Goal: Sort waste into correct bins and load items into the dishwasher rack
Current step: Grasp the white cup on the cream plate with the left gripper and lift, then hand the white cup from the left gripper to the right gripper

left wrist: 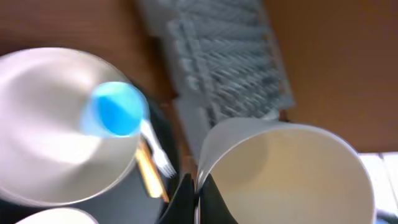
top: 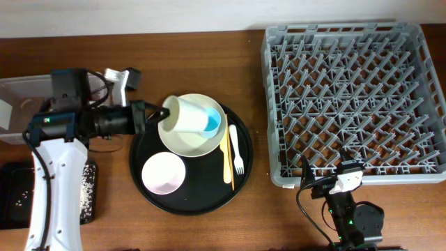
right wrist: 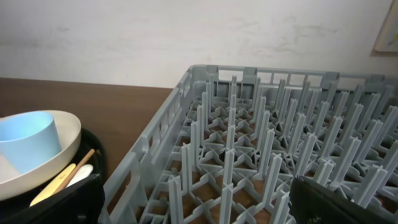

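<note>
While hovering over the plate [top: 182, 144], pinching the rim of the cream cup [top: 189, 115] in the pressed-together left end effector [top: 162, 113], long axis pointing toward the rack [top: 348, 90] well to the right, nearer the spread right end effector [right wrist: 196, 200].

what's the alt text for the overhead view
The left gripper pinches the rim of a tilted cream cup over a plate on a round black tray. A blue cup rests on the plate; a bowl, fork and yellow utensil sit beside it, grey rack at right.
</note>
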`<state>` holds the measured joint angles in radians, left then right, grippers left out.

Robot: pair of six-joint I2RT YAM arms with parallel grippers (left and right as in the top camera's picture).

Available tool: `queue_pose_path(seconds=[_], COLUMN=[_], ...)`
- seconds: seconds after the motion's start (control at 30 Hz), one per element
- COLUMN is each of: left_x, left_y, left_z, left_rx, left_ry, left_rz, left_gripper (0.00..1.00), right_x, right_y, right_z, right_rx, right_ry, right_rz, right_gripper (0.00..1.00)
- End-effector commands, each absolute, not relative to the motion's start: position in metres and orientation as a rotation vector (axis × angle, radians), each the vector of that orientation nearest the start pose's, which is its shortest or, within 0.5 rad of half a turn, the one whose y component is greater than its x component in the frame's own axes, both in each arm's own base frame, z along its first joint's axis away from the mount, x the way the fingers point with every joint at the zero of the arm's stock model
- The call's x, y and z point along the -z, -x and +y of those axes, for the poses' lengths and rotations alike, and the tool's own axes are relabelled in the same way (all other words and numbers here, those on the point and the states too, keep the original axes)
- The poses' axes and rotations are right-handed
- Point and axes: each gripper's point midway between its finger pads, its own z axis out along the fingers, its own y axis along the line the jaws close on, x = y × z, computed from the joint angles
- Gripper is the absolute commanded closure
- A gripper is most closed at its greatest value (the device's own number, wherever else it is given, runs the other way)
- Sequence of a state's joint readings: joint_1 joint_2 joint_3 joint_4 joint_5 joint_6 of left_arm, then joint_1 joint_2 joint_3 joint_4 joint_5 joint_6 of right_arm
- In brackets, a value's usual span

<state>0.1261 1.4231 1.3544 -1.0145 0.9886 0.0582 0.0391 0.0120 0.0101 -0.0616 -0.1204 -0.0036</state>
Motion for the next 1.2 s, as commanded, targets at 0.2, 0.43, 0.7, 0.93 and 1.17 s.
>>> queue_pose_path(seconds=[0.2, 0.43, 0.7, 0.93, 1.17], left_x=[-0.265, -0.27, -0.244, -0.247, -0.258], left_y=[-0.301, -0.344, -0.365, -0.355, -0.362], left_z=[-0.117, -0.126, -0.124, -0.164, -0.185], left_rx=[1.286, 1.757, 1.858, 1.87, 1.858], left_ry=[-0.518, -0.389, -0.361, -0.554, -0.678], left_rz=[2.178, 1.955, 1.918, 1.878, 1.831], left_gripper=[0.99, 1.0, 1.0, 1.0, 1.0], right_x=[-0.158, -0.202, -0.317, -0.296, -0.278], right_y=[-0.244, -0.22, -0.223, -0.269, -0.293], right_z=[0.03, 0.058, 0.139, 0.178, 0.183], right_rx=[-0.124, -0.382, -1.007, -1.53, -1.581], right_ry=[0.126, 0.129, 0.417, 0.672, 0.794], right_rz=[1.636, 1.673, 1.975, 1.868, 1.753], right_gripper=[0.02, 0.02, 0.02, 0.17, 0.18])
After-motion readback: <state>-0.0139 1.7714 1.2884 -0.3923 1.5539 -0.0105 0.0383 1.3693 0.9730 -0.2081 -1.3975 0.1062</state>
